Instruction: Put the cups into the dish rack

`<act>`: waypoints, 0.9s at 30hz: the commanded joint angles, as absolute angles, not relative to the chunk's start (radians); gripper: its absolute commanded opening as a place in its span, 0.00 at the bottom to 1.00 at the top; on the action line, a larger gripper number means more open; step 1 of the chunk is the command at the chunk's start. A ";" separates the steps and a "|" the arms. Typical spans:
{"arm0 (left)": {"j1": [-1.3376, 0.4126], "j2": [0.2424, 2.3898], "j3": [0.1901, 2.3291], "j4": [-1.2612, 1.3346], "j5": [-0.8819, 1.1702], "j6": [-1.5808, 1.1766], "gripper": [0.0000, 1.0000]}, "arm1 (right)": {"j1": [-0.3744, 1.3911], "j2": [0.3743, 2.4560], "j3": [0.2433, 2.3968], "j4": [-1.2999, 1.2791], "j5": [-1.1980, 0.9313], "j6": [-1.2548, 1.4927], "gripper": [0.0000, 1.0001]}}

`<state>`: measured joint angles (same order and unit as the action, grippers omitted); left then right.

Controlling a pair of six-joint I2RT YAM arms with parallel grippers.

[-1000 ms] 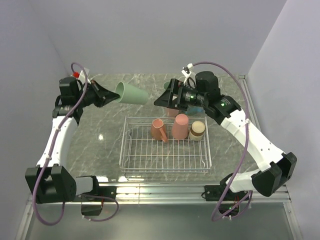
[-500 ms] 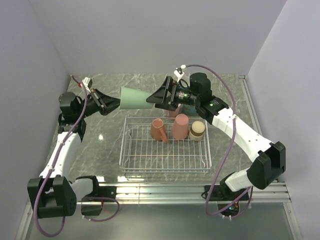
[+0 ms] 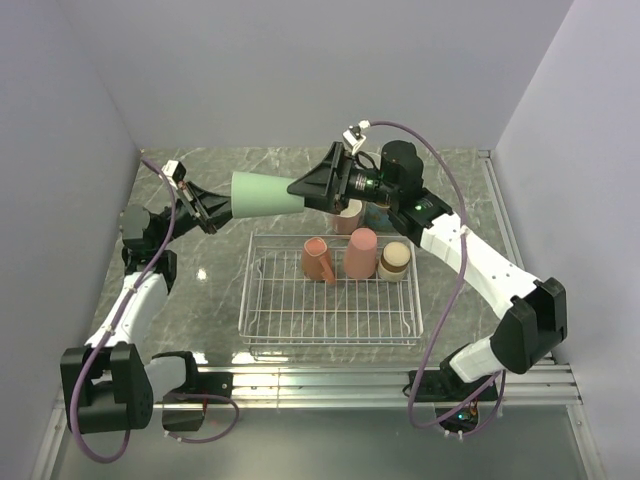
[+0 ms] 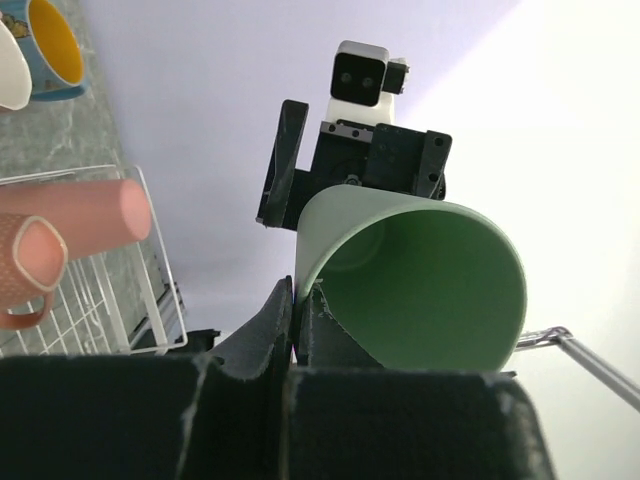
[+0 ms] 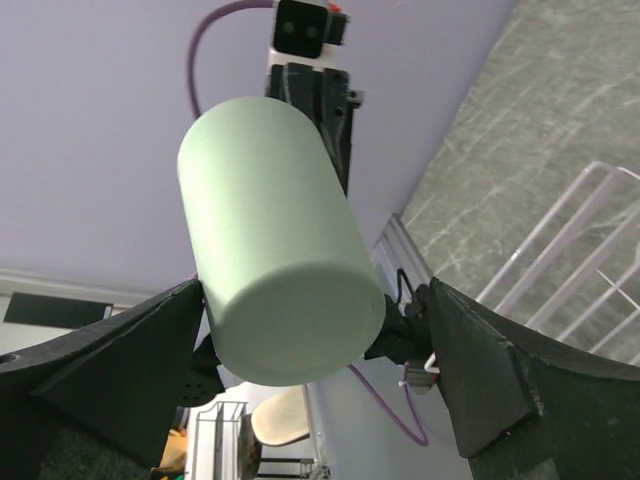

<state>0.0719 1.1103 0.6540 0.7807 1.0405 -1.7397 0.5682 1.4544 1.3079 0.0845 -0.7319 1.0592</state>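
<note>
A sage green cup point(image 3: 265, 193) hangs sideways in the air above the far left corner of the dish rack point(image 3: 330, 300). My left gripper point(image 3: 222, 205) is shut on its rim point(image 4: 300, 300), one finger inside the cup and one outside. The cup's closed base point(image 5: 300, 320) points at my right gripper point(image 3: 305, 188), which is open with its fingers point(image 5: 120, 370) straddling that base. The right-hand finger stands apart from the cup. A salmon mug point(image 3: 318, 258), a pink cup point(image 3: 360, 252) and a short brown cup point(image 3: 394, 260) stand along the rack's far side.
Another pink cup point(image 3: 348, 215) stands on the marble table behind the rack, under my right arm. A blue cup with a yellow inside point(image 4: 50, 45) shows in the left wrist view. Walls close the table at the back and on both sides.
My left gripper has carried the green cup up and to the right. My right gripper has moved left to meet it and now straddles its base.
</note>
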 commanded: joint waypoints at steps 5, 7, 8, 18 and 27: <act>0.071 1.123 0.657 0.966 1.025 -1.847 0.00 | 0.597 1.482 1.338 0.244 -0.768 1.158 0.72; 0.069 1.127 0.661 0.928 1.023 -1.824 0.00 | 0.600 1.480 1.335 0.262 -0.772 1.173 0.59; 0.068 1.129 0.663 0.911 1.020 -1.816 0.00 | 0.601 1.477 1.327 0.284 -0.775 1.187 0.56; 0.032 1.141 0.865 0.072 0.881 -1.249 0.10 | 0.597 1.447 1.312 0.275 -0.784 1.161 0.00; 0.057 1.230 0.971 -0.305 0.778 -0.994 0.54 | 0.512 1.361 1.269 0.193 -0.767 1.106 0.00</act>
